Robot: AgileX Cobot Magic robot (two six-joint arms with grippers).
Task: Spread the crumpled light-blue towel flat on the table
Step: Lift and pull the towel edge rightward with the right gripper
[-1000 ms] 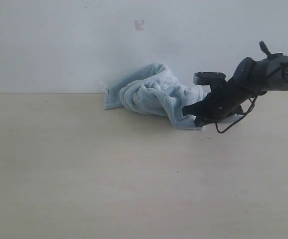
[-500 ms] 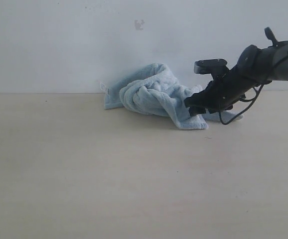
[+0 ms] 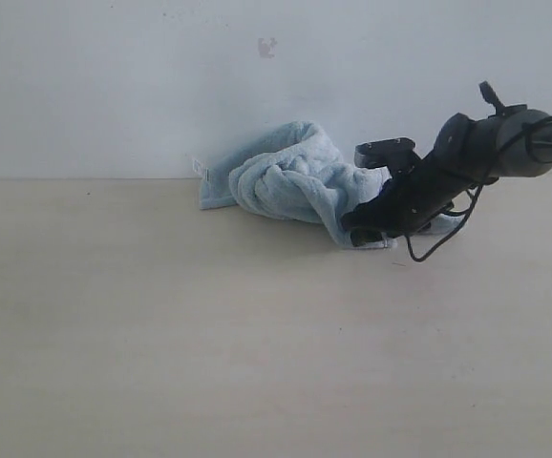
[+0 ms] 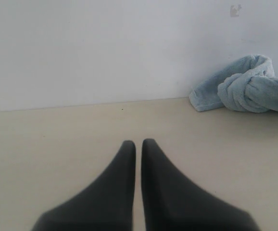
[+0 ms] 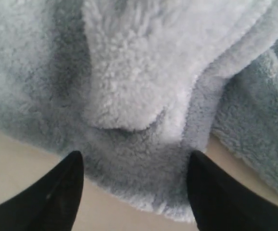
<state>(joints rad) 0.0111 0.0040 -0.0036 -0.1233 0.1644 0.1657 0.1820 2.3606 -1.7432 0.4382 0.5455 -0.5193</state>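
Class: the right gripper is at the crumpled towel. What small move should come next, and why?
Probably close the right gripper on the towel edge: its jaws stand open astride that edge, gripping nothing, and the towel lies bunched on the table.

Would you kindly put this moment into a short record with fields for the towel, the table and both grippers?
towel: crumpled heap at the far side of the table, by the wall; not spread
tag: white, at the heap's left end in the exterior view
left gripper: shut, empty, over bare table, apart from towel
right gripper: open, jaws astride a towel edge; nothing gripped
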